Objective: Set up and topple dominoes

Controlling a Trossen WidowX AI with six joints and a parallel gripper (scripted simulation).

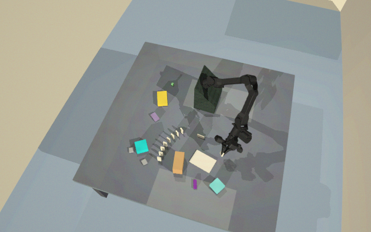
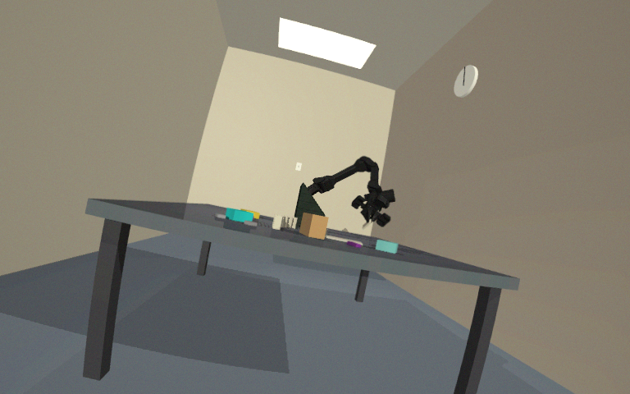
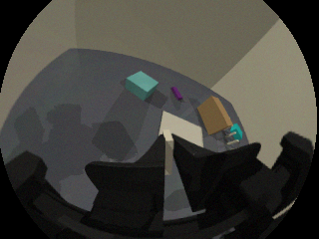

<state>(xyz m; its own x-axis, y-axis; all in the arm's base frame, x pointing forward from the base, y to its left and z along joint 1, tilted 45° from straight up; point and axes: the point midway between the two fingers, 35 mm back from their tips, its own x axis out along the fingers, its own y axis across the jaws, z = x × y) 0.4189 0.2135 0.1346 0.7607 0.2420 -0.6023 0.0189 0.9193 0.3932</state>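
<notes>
My gripper (image 1: 222,152) (image 2: 367,221) (image 3: 166,137) is shut on a cream domino (image 1: 221,154) (image 2: 365,226) (image 3: 168,155) and holds it in the air, right of the cream slab in the top view. The held domino points down from the fingertips. Several cream dominoes (image 1: 168,139) (image 2: 277,222) stand upright in a curved row left of the middle of the table. Another cream domino (image 1: 200,136) lies flat between the row and my gripper. In the wrist view only a few row dominoes (image 3: 232,142) show; the fingers hide the rest.
An orange block (image 1: 178,161) (image 2: 315,226) (image 3: 214,116) stands near the row's front end, beside the cream slab (image 1: 203,161). A teal block (image 1: 217,185), purple bar (image 1: 194,184), cyan block (image 1: 141,146), yellow block (image 1: 162,98) and lilac block (image 1: 155,116) lie around. A dark green wedge (image 1: 205,102) is at the arm's base.
</notes>
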